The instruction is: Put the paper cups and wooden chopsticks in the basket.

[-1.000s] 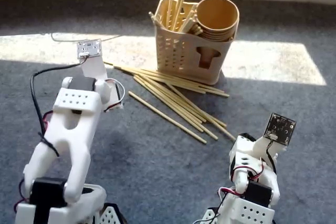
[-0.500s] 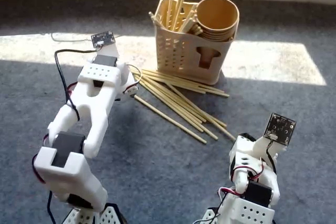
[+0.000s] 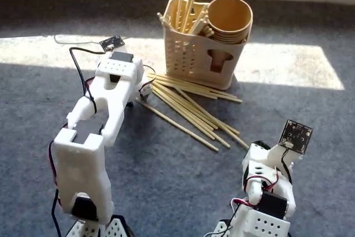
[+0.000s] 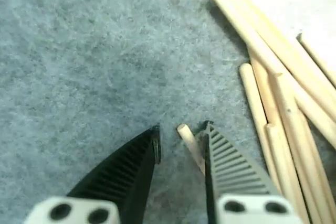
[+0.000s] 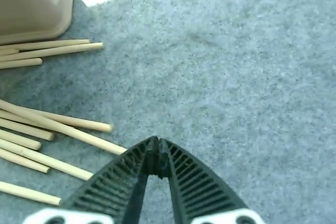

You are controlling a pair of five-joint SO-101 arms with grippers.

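While left gripper (image 4: 181, 126) gapes, chopstick tip (image 4: 189, 141) between

sunlit band across carpet (image 3: 166, 187) by basket (image 3: 191, 59); foreground shaded; white glare in wrist views

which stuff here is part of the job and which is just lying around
Job:
basket
paper cups stacked in it
chopsticks standing in it
loose chopsticks on the carpet
left gripper, open around the end of one of them

Lying about:
thin wire on the carpet
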